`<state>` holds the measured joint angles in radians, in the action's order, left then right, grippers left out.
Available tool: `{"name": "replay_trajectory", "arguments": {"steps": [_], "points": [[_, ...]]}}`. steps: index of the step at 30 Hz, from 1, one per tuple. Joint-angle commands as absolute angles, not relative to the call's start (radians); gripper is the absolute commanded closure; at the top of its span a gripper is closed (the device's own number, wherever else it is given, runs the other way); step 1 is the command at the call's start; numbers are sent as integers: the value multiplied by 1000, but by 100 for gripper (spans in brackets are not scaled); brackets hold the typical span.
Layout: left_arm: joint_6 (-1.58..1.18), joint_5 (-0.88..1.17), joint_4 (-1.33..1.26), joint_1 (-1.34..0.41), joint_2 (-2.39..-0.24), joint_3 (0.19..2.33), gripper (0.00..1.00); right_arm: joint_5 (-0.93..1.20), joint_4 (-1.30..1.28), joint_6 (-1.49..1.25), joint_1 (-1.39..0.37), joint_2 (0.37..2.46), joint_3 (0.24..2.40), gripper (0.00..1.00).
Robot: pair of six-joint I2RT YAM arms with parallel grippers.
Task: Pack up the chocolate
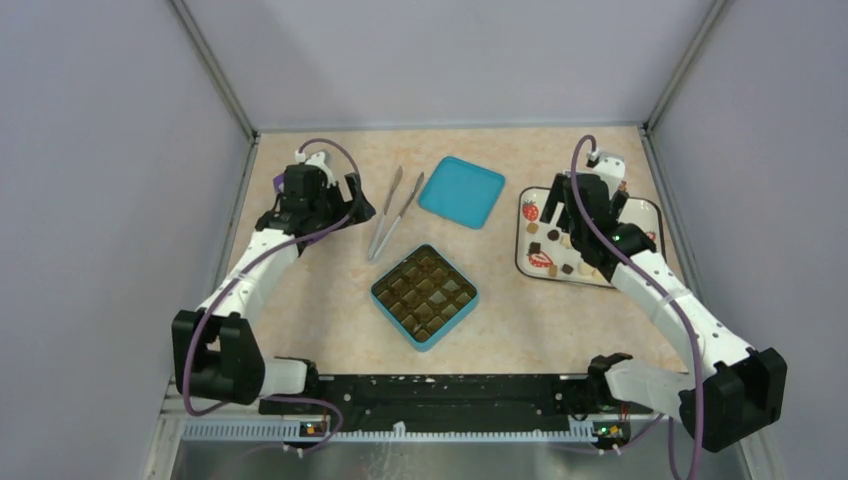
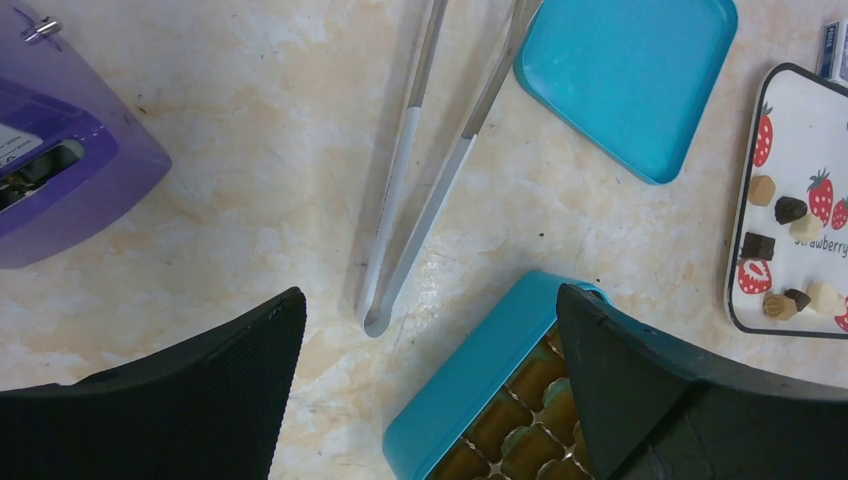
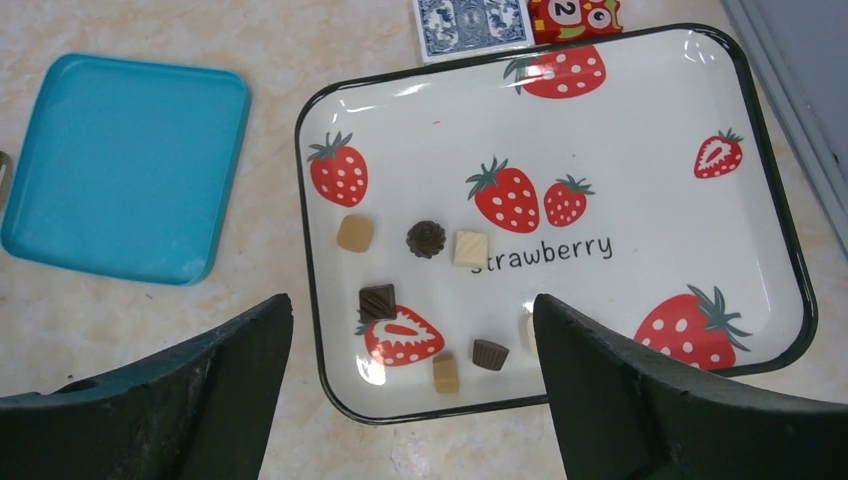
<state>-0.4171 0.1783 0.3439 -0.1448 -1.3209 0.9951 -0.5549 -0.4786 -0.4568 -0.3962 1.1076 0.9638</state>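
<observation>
While my right gripper (image 3: 412,300) hangs with fingers spread apart above the tray (image 3: 650,130), I count 7 chocolates (image 3: 425,239) lying loose on it, none gripped. My left gripper (image 2: 430,292), fingers also apart and empty, hovers to the left of the tongs (image 2: 405,170) beside the box (image 2: 470,370); the lid (image 2: 630,70) lies flat beside the tongs.

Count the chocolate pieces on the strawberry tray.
7, all on the tray: row of three mid-tray; dark square below; three near the rim, the cream piece half behind the right gripper.
</observation>
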Motion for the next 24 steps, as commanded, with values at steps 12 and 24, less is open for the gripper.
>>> {"name": "replay_trajectory", "arguments": {"steps": [12, 24], "points": [[-350, 222, 368, -187, -1521, 1194, 6, -485, -423, -469, -391, 1046, 947, 13], [-320, 118, 465, -242, -1820, 1456, 27, -483, -444, -495, -391, 1028, 939, 15]]}}
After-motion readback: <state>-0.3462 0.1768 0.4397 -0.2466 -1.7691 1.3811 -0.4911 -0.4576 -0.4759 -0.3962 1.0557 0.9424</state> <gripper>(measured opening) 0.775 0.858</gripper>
